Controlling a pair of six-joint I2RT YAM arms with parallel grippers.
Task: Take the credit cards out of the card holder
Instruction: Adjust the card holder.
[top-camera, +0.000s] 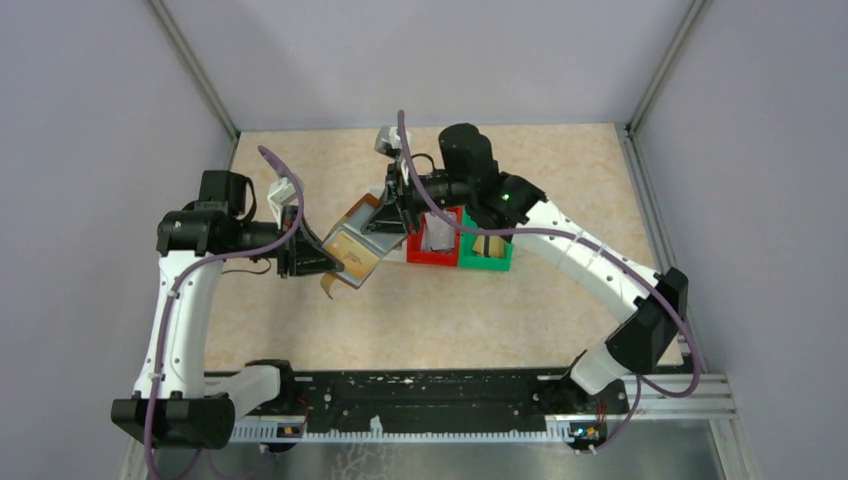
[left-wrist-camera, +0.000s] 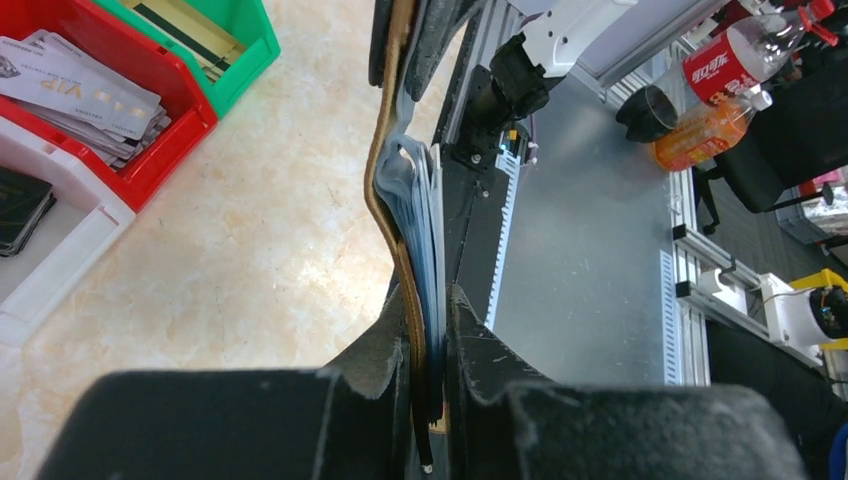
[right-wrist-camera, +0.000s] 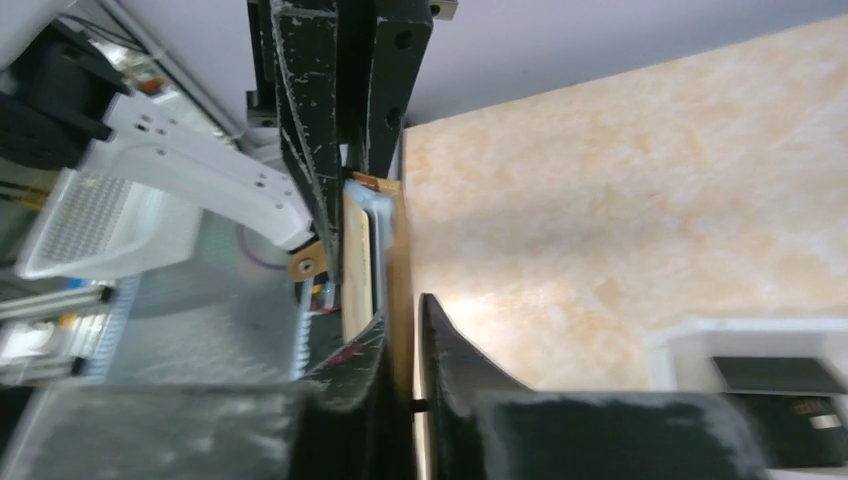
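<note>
- Beige marbled table (top-camera: 560, 180), walled in plain grey panels, is seen below the card holder (top-camera: 352, 248), which is held between the two arms, just left of the red bin (top-camera: 432, 260).
- A brown leather-look cover is shown, opened out and tilted. A small brown tab is seen at its near corner.
- Edge-on from the left wrist, the cover is seen bent, with a stack of pale bluish clear sleeves pressed against it.
- The near edge is pinched by the left gripper (left-wrist-camera: 428, 300), its jaws drawn tight on cover and sleeves together.
- The far side is clamped by the right gripper (right-wrist-camera: 403, 315), its jaws nearly together with a brown panel of the holder between them.
- Silvery credit cards (left-wrist-camera: 75, 85) are piled in the red bin; "VIP" can be read on the top one.
- Gold credit cards (left-wrist-camera: 190, 30) are lying in the green bin (left-wrist-camera: 250, 60) beside it.
- Black credit cards (left-wrist-camera: 20, 205) are lying in the white bin (left-wrist-camera: 70, 270).
- Beyond the table edge, a bottle (left-wrist-camera: 735, 65) with a red label is seen; its white writing cannot be read.
</note>
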